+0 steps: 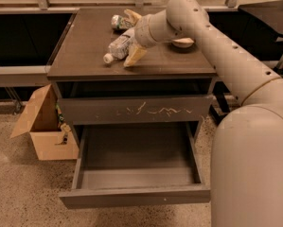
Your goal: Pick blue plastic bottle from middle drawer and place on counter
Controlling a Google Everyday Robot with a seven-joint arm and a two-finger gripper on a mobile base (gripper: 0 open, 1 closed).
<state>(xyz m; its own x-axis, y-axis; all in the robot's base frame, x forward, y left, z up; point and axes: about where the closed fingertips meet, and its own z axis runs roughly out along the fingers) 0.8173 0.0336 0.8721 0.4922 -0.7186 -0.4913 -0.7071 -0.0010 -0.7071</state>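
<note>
The blue plastic bottle (118, 45) lies on its side on the counter (84, 46), white cap toward the front left. My gripper (132, 37) is over the counter, open, with one finger (134, 55) at the bottle's front side and the other behind it. The bottle rests between them on the top. The middle drawer (134, 196) is pulled out below, and nothing shows inside it.
A shiny can (116, 21) lies on the counter just behind the bottle. A pale round object (182, 42) sits on the counter behind my arm. The scratched drawer front (136, 110) is shut. An open cardboard box (41, 126) stands on the floor at the left.
</note>
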